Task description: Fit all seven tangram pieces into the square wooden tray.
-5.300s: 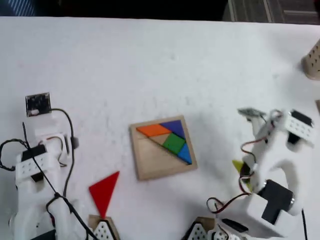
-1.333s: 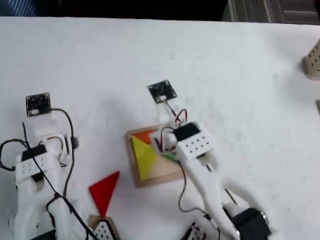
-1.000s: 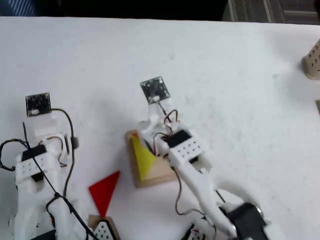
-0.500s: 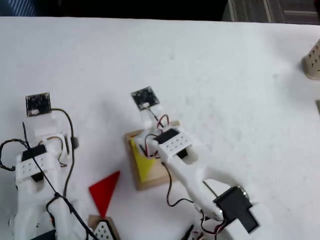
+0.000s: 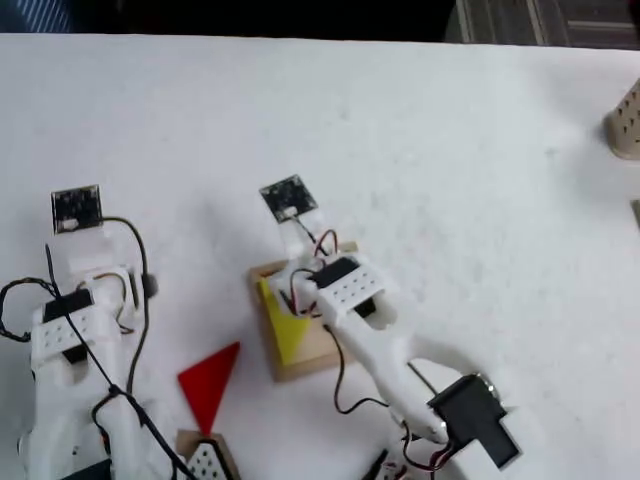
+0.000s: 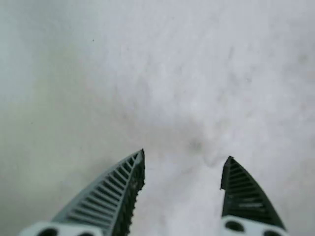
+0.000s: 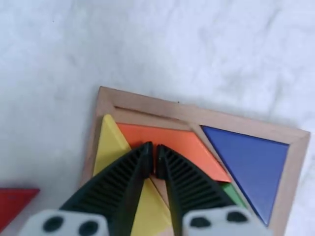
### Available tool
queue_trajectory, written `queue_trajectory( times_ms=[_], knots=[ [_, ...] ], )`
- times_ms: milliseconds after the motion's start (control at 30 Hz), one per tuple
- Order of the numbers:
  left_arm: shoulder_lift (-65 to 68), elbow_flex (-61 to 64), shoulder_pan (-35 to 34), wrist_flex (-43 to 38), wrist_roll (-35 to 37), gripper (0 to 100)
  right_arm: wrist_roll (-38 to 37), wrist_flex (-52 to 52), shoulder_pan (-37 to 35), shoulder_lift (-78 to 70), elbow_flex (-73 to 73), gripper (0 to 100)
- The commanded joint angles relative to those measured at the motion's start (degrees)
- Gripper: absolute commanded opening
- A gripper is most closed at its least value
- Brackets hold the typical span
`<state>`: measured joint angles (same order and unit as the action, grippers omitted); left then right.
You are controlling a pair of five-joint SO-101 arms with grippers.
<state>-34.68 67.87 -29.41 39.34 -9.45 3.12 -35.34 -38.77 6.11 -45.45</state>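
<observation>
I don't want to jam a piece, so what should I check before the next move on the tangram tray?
1. Is the right gripper empty? Ok: its fingers are together with nothing between them, tips over the seam between the yellow triangle and the orange piece.
2. Is the yellow triangle seated flat in the wooden tray? Cannot tell: it lies inside the rim, but the gripper hides part of it.
3. Are all pieces in the tray? Not ok: the red triangle lies on the table outside it.
4. Is the left gripper ready to fetch? Ok: it is open above bare table.
</observation>
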Motion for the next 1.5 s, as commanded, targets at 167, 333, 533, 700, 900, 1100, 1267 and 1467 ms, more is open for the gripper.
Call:
queue_trajectory(
  times_ms=[167,333,533,700,900,1100,1267,1467],
  knots=[
    [-2.2,-0.4,-0.6,0.4,-0.6,16,-1.0,0.6,3.2,-5.4,5.2,1.7],
    [-2.2,-0.4,-0.6,0.4,-0.6,16,-1.1,-0.5,4.2,-7.8,9.3,1.7],
    [-2.2,-0.4,-0.6,0.4,-0.6,16,-1.1,-8.3,6.0,2.5,9.5,1.7],
    [-2.2,-0.4,-0.6,0.4,-0.6,16,-1.1,-18.3,11.9,15.7,4.0,1.7],
    [-2.2,-0.4,-0.6,0.4,-0.6,16,-2.5,-15.5,11.3,19.7,-7.4,1.7],
    [-2.2,-0.4,-0.6,0.4,-0.6,16,-3.4,-14.6,8.7,19.6,-9.3,1.7],
    [-2.2,-0.4,-0.6,0.4,-0.6,16,-3.4,-14.5,4.7,19.9,-10.3,1.8],
    [-2.2,-0.4,-0.5,0.4,-0.6,16,-3.4,-5.8,-1.8,19.5,-15.6,1.8]
  ],
)
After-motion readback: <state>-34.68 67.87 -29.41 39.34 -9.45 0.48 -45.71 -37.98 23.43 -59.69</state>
